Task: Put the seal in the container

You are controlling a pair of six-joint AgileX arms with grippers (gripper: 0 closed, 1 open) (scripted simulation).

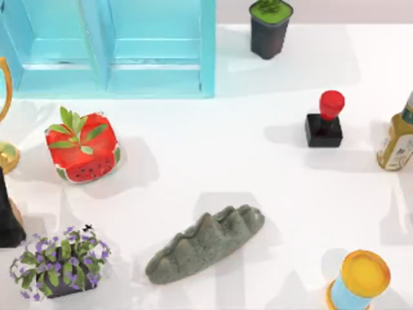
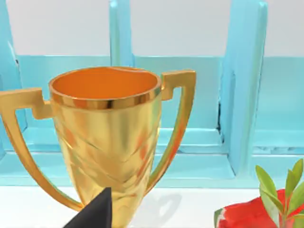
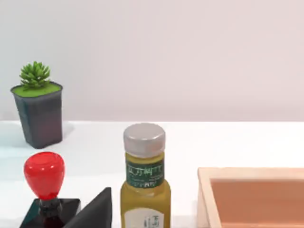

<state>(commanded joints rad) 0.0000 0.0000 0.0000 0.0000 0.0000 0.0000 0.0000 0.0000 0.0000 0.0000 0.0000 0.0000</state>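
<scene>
Right pincer (image 3: 95,211): just a dark fingertip at the edge of the right wrist view, so can't tell if spread or pressed together, but it holds nothing. Just beside it stands the seal (image 3: 45,190), black square block w/ glossy red knob, upright, long axis vertical, on the right half of the white surface (image 1: 258,161). Pale wooden open box (image 3: 251,197) sits right of the yellow-green bottle w/ grey cap (image 3: 144,180). Right arm is nearer; left pincer (image 2: 92,213) faces a gold trophy cup (image 2: 107,137), well apart.
</scene>
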